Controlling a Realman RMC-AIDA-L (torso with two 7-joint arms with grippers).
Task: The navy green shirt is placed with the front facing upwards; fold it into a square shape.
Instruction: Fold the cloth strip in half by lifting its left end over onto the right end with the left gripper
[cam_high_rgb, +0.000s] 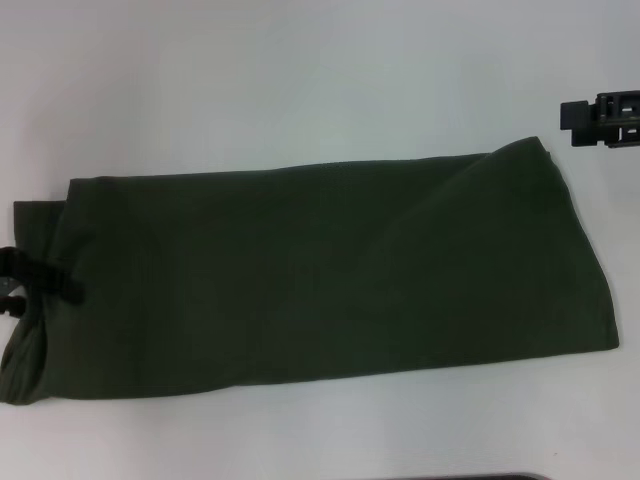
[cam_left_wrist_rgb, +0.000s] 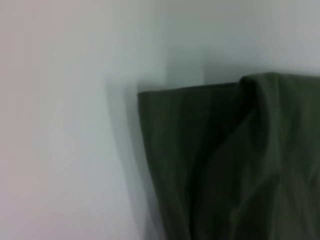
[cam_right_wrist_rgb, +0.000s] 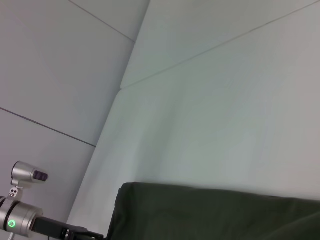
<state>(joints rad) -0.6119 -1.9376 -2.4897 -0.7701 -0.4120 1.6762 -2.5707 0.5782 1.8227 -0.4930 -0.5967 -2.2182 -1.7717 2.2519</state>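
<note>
Fingers (cam_high_rgb: 45, 277) of the left gripper (cam_high_rgb: 30, 283) lie black across the left end of the navy green shirt (cam_high_rgb: 320, 275), pinched onto a bunched fold of the cloth at the bench's left edge. How far the right gripper (cam_high_rgb: 600, 118) is spread I cannot tell; only its dark body shows at the right edge of the bench, above the cloth and just clear of the shirt's far right corner, with nothing in it. The shirt lies folded into a long band running left to right across the middle of the bench, plain olive side up, its right end flat and squared, its left end gathered into soft creases. The left wrist view shows that gathered end (cam_left_wrist_rgb: 230, 160) close up, with its folds hanging against the pale surface. The bench (cam_high_rgb: 300, 80) is a smooth white top, bare around the cloth. In the right wrist view the white top (cam_right_wrist_rgb: 225, 115) meets pale wall panels (cam_right_wrist_rgb: 60, 65) divided by thin seams, the shirt's edge (cam_right_wrist_rgb: 210, 215) runs along the bottom, and the left arm (cam_right_wrist_rgb: 22, 215), silver with a green light, shows in the corner.
</note>
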